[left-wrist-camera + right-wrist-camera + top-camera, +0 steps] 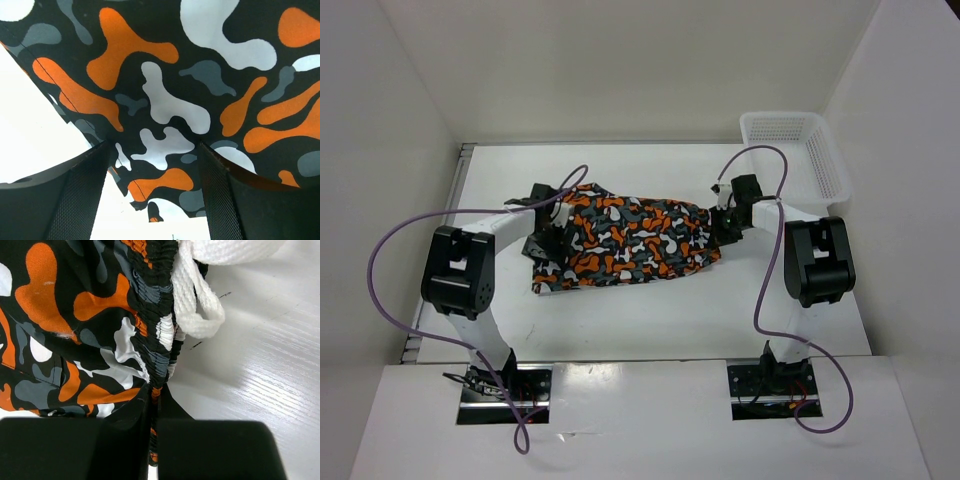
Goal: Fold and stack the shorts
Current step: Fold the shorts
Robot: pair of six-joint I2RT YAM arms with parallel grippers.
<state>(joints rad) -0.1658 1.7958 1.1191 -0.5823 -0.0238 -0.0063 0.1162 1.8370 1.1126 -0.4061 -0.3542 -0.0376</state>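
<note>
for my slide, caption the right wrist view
Right gripper shut on the shorts at the waistband, white drawstring alongside.

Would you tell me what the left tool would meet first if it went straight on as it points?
The shorts: their printed fabric fills the view just ahead of the open left tool, though the exact gap is unclear.
</note>
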